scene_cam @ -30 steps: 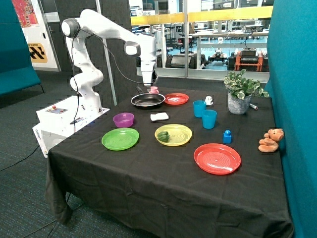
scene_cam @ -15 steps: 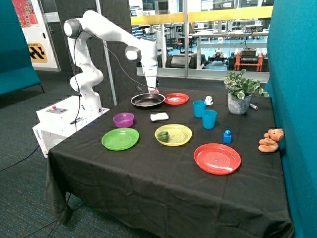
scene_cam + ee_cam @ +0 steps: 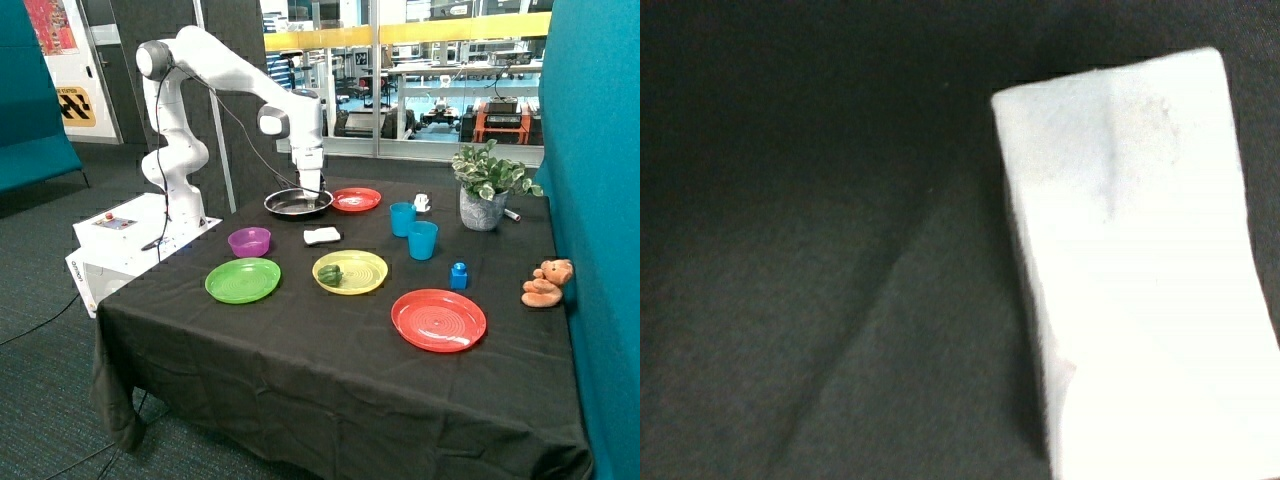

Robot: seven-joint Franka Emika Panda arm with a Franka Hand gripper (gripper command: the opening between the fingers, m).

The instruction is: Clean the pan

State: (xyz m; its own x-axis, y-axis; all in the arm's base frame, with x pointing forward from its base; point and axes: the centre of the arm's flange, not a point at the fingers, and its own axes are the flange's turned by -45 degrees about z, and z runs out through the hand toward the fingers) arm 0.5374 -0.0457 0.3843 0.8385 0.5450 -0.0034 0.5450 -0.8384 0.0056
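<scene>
Pan (image 3: 296, 203), black inside with shiny rim, under gripper (image 3: 309, 190); finger state indiscernible.

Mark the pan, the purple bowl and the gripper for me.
pan (image 3: 290, 206): outside view, on the dark inner surface near the rim.
purple bowl (image 3: 249, 241): outside view, middle of the bowl.
gripper (image 3: 311, 190): outside view, lower end of the arm, down over the pan.
</scene>
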